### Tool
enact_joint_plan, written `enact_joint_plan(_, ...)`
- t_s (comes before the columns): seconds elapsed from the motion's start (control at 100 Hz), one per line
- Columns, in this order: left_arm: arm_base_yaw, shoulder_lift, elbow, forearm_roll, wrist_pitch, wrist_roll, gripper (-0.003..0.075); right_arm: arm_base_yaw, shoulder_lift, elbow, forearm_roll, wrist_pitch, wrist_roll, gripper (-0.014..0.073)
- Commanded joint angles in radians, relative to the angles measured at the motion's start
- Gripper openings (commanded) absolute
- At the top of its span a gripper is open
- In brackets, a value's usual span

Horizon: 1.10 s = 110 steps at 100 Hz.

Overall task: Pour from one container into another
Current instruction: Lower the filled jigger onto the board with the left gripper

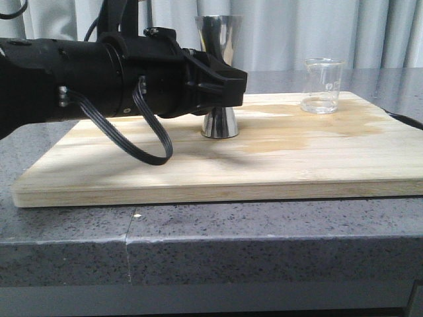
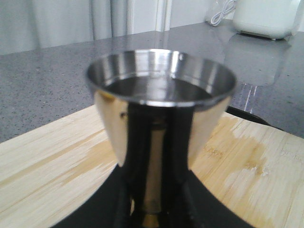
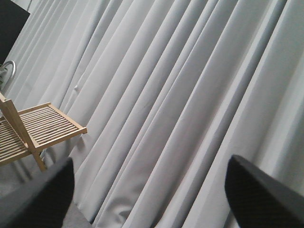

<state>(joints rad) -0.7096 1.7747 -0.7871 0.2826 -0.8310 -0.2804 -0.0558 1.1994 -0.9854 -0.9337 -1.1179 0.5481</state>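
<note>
1. A pale wooden board [image 1: 198, 172] on the grey speckled bench [image 1: 198, 244] is shown wet at right.
2. The left gripper [image 1: 225, 86], at centre, appears clenched on the shiny steel hourglass jigger [image 1: 220, 122]; right jaws are spread, empty.
3. The small clear glass beaker [image 1: 322, 86], upper right, stands ungrasped; the pour seems done, so release is called for.

There is one wooden board [image 1: 277, 158]. Two cups stand on the board: one shiny metal jigger [image 1: 219, 124] near its middle and one clear glass beaker [image 1: 322, 86] by its far right corner. One black robot gripper [image 1: 225, 84] is at the jigger. One wooden rack [image 3: 33, 130] stands by the curtain [image 3: 180, 95].
</note>
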Motion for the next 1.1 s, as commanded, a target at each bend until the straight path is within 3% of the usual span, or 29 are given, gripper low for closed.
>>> enact_joint_plan(0.0,0.001,-0.037,-0.020,-0.012,-0.054,-0.006,-0.0019,-0.003,-0.027,-0.032,0.049,-0.021,-0.002,0.0583)
enact_joint_plan(0.4,0.001,-0.037,-0.020,-0.009,-0.052,-0.006,-0.0006,-0.003,-0.027,-0.032,0.049,-0.023,-0.002,0.0583)
enact_joint_plan(0.78,0.001,-0.037,-0.020,-0.009,-0.052,-0.006,0.0267,-0.003,-0.027,-0.032,0.049,-0.023,-0.002,0.0583)
enact_joint_plan(1.09,0.001,-0.037,-0.017,-0.009,-0.052,-0.006,0.0425,-0.003,-0.027,-0.032,0.051,-0.021,-0.002,0.0583)
